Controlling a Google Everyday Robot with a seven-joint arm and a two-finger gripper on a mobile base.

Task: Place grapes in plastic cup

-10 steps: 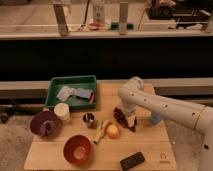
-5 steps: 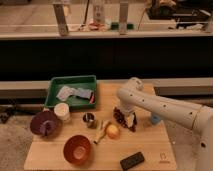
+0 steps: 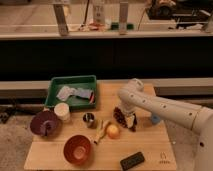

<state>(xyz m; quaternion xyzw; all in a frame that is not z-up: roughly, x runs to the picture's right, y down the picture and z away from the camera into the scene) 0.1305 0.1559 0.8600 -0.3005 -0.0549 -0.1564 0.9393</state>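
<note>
The grapes [image 3: 119, 115], a small dark red bunch, lie on the wooden table [image 3: 150, 150] right of centre. My gripper [image 3: 128, 121] hangs from the white arm [image 3: 165, 109] and sits right at the grapes, touching or just over their right side. The plastic cup [image 3: 156, 119], small and light blue, stands to the right of the gripper, partly hidden behind the arm.
A green tray [image 3: 72, 82] with cloths sits at the back left. A white cup [image 3: 62, 111], a metal cup [image 3: 89, 119], an orange fruit [image 3: 113, 131], a purple bowl [image 3: 44, 123], an orange bowl [image 3: 77, 148] and a black block [image 3: 132, 160] stand around.
</note>
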